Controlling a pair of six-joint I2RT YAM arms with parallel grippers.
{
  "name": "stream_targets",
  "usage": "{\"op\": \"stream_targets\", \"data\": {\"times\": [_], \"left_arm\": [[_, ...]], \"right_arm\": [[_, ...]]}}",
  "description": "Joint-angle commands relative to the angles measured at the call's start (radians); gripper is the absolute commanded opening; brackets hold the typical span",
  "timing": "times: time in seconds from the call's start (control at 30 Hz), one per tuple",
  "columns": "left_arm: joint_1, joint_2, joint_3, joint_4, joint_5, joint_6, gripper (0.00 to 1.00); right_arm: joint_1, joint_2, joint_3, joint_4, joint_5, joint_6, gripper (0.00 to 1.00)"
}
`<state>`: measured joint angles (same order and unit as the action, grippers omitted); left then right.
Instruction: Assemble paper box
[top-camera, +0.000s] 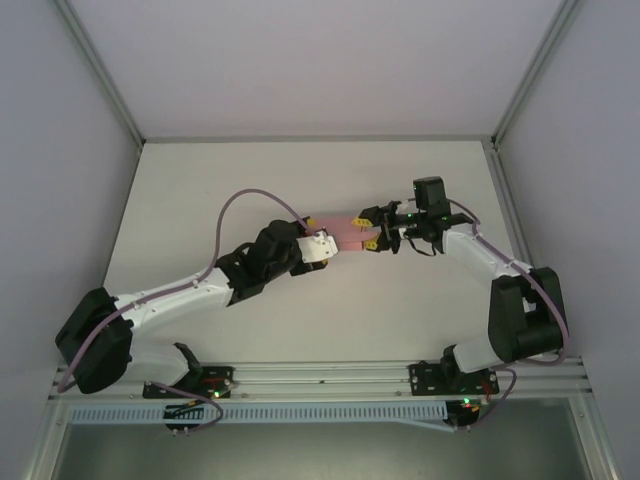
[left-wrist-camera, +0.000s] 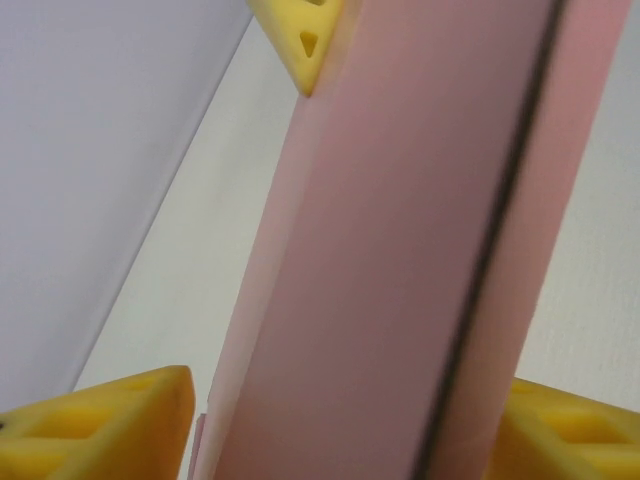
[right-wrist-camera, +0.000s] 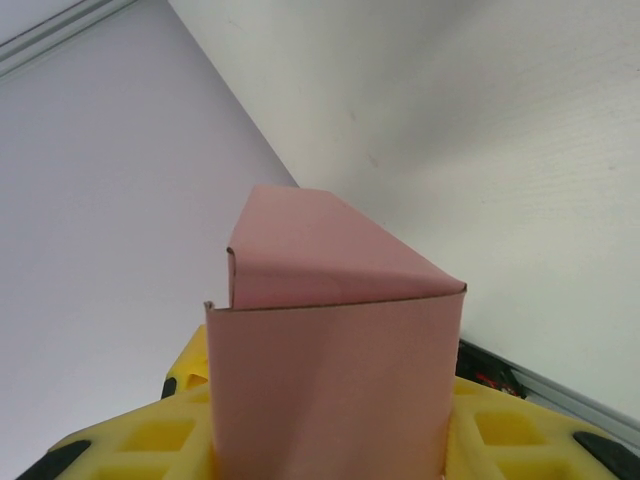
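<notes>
at the middle of the table (top-camera: 200, 190): paper box (top-camera: 340, 230), spanning from left gripper (top-camera: 322, 243) to right gripper (top-camera: 371, 228)
colour: plain pink card
form: folded into a long rectangular sleeve with creased edges; a dark slit runs along one face
right gripper: fingers closed on one end of the box, one on each side
left gripper: yellow pads (left-wrist-camera: 100, 425) flank the other end; clamped or not, cannot tell

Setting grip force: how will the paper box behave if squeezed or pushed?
Likely crushable: the paper box shows thin card walls and a loose flap. Probably light, since the right gripper holds it by one end. Flat faces shouldn't roll.
</notes>
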<state>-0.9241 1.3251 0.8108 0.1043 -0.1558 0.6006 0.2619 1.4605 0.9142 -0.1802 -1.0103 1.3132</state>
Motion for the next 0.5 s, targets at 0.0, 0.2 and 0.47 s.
{"op": "stream_targets", "data": {"times": [0.0, 0.2, 0.47], "left_arm": [[-0.004, 0.003, 0.032, 0.048, 0.009, 0.005, 0.58], [-0.003, 0.023, 0.031, 0.055, -0.008, 0.027, 0.47], [0.039, 0.064, 0.105, -0.147, 0.129, 0.005, 0.39]], "right_arm": [[0.017, 0.004, -0.002, -0.030, -0.062, -0.011, 0.40], [0.028, 0.012, 0.021, -0.076, -0.068, -0.063, 0.64], [-0.105, -0.116, 0.083, -0.174, 0.300, -0.444, 1.00]]}}
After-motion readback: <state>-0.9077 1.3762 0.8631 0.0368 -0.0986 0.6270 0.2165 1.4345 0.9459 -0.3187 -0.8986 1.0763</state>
